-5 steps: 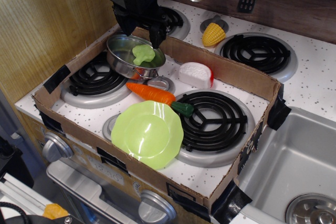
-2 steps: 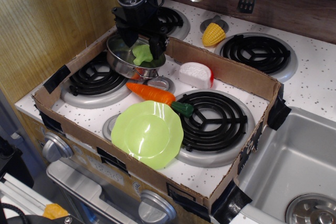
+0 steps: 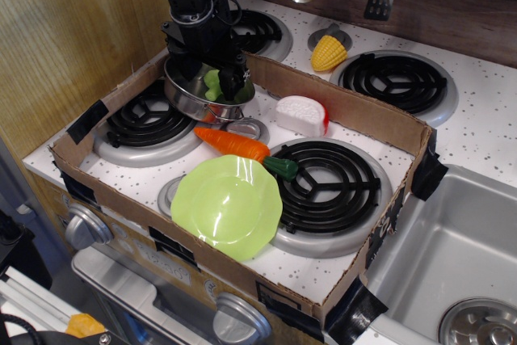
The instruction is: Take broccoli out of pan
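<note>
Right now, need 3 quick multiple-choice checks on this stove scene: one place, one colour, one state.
1. Where is the broccoli?
A. inside the pan
B. on the plate
C. in the sink

2. What colour is the plate?
A. orange
B. lime green
C. white

3. Where is the gripper?
A. above the corn
B. lowered into the pan, jaws either side of the broccoli
C. resting on the carrot

Answers:
1 A, green floret shows within the steel rim.
2 B, it lies lime green at the tray's front.
3 B, a dark finger stands each side of the floret.
</note>
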Controlling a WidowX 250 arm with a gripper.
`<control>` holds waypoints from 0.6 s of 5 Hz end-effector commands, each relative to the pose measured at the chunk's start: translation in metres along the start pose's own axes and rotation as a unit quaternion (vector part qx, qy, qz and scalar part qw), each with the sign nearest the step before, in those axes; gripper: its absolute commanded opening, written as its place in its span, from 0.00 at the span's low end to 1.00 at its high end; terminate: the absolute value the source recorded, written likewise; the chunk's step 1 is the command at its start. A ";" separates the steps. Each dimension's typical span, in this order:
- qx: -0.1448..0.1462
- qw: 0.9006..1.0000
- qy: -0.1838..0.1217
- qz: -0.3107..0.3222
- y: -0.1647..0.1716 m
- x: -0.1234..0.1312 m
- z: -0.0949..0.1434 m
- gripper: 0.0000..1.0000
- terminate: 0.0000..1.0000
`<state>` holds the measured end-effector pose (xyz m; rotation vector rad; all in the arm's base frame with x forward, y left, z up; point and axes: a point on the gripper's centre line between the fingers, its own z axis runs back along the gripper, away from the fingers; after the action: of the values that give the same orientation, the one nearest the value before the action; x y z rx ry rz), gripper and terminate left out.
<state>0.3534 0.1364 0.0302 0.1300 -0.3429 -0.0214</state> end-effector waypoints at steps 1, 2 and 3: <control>0.047 0.997 -0.057 -0.009 0.007 0.010 0.000 1.00 0.00; 0.058 0.996 -0.070 -0.019 0.008 0.011 -0.005 1.00 0.00; 0.069 0.996 -0.040 -0.025 0.008 0.016 -0.004 1.00 0.00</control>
<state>0.3592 0.1397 0.0183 0.2544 -0.3774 -0.0533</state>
